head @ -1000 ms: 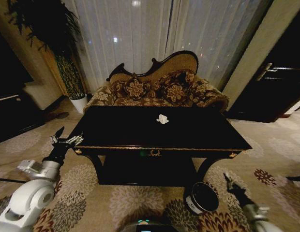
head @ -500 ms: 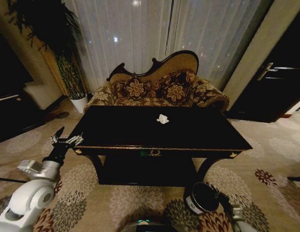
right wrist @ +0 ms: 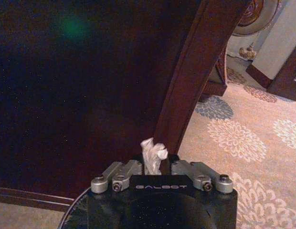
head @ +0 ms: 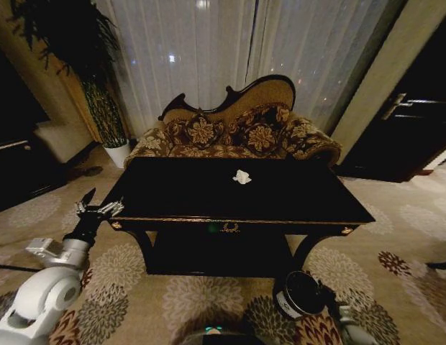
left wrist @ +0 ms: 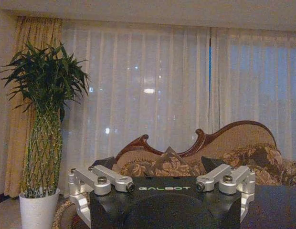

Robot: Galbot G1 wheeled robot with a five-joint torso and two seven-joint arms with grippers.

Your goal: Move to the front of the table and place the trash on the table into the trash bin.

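A dim sitting room with sheer curtains (head: 230, 57), a floral sofa (head: 237, 133) and a flower-patterned carpet (head: 122, 287) surrounds the work area. The table (head: 180, 194), near-black and glossy with gold trim, stands at the centre of the head view, directly in front of the sofa. One white paper wad (head: 242, 177) lies on the tabletop, just toward 12 o'clock of its centre and well apart from every edge. The trash bin (head: 301, 293), round and dark, sits on the carpet at about 5 o'clock from the table, close beside the curved front leg on the robot's right. The right gripper (right wrist: 153, 164) hangs low beside that leg (right wrist: 195, 71), and a dark curved rim, apparently the bin's, shows just below it; its fingers are opening around a second crumpled white wad (right wrist: 153, 155), which stands up between them. The left gripper (head: 99, 209) hovers off the table's left end, at about 9 o'clock, higher than the tabletop; its fingers are spread apart and empty. A potted plant (left wrist: 43, 143) in a white pot stands beyond it, near the curtains.
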